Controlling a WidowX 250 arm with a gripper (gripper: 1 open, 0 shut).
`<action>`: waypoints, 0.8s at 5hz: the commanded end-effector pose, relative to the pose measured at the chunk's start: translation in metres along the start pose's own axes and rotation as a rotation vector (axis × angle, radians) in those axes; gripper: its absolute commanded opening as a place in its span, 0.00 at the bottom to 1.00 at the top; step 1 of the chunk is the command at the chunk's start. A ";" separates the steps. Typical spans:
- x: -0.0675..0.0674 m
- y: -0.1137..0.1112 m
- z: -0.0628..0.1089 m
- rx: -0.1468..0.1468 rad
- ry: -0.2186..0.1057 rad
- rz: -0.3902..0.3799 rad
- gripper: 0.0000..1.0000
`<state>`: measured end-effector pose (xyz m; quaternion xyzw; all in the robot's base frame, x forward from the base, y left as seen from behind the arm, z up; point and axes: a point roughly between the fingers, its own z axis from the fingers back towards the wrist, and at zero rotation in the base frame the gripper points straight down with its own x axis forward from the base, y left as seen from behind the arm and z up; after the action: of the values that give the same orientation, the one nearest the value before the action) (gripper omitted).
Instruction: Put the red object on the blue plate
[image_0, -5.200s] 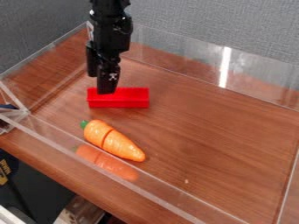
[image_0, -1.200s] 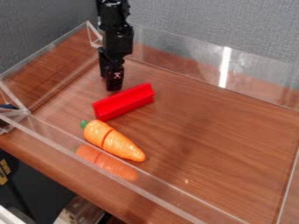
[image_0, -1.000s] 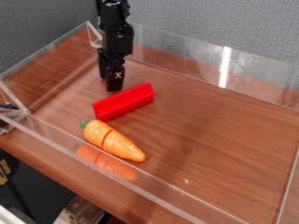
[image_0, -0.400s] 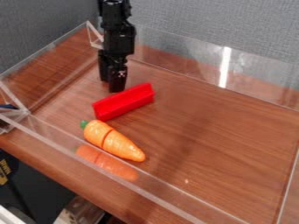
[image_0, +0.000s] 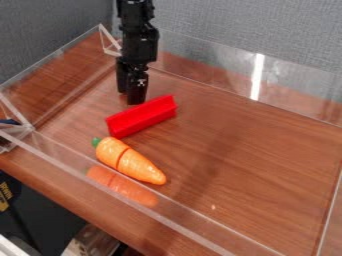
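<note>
The red object (image_0: 142, 117) is a plain red bar lying flat on the wooden floor of a clear-walled tray, turned at an angle with its right end further back. My gripper (image_0: 134, 96) hangs upright just behind the bar's left half. Its dark fingers look open, hold nothing, and stand a little apart from the bar. No blue plate shows in this view.
An orange carrot with a green end (image_0: 130, 161) lies in front of the red bar, near the tray's front wall. The clear plastic walls (image_0: 80, 170) enclose the wooden surface (image_0: 254, 150) on all sides. A grey wall stands behind.
Since the oldest frame the red bar has turned, its right end swinging to the back, and my gripper has come off it. Over the last second the gripper drifted slightly right.
</note>
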<state>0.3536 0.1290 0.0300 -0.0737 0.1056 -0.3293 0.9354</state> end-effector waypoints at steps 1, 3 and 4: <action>-0.001 0.005 0.016 0.028 -0.009 -0.068 1.00; -0.012 0.007 0.010 0.001 0.020 -0.172 1.00; -0.016 0.004 0.007 -0.016 0.027 -0.199 1.00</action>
<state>0.3439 0.1353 0.0285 -0.0956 0.1239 -0.4248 0.8917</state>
